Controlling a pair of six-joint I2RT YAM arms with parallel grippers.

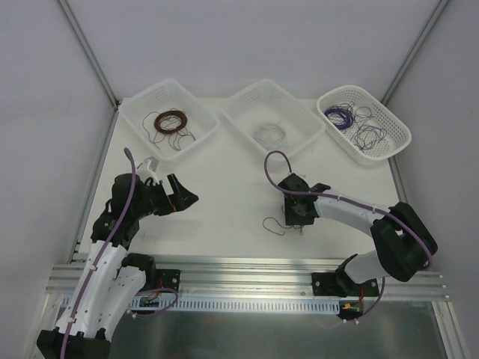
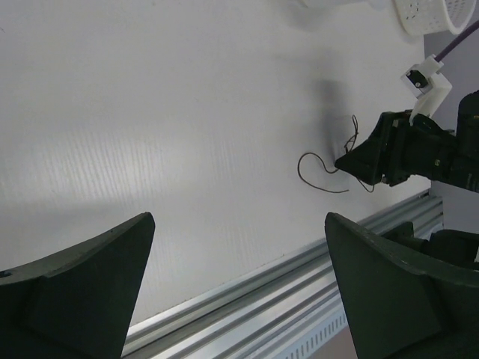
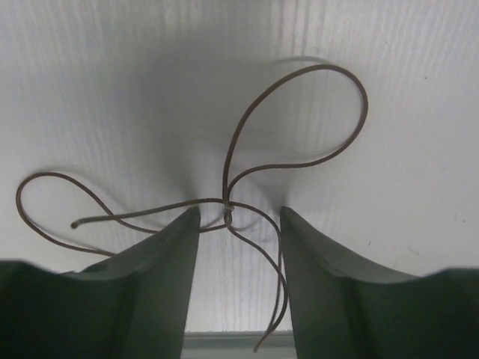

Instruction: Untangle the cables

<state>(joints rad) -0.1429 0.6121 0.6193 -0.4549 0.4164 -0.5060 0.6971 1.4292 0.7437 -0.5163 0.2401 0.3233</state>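
Brown, hair-thin cable [image 3: 226,200] lies in loose loops on the white table [image 1: 224,179], near its front edge, and crosses over itself at one small knot-like point. The right gripper [image 3: 239,215] points down over it with its jaws partly apart. One finger sits on either side of that crossing, and neither pinches the wire. The left gripper [image 1: 179,196] hangs above bare table well to the left, jaws spread wide with nothing between them. Three white baskets stand along the far edge. The right-hand basket [image 1: 393,146] holds more loose cables [image 1: 352,123], purple and dark, in a scribbled clump. The left basket [image 1: 142,91] holds a neat brown ring coil [image 1: 171,120]. The middle basket [image 1: 243,96] holds a pale coil [image 1: 269,134].
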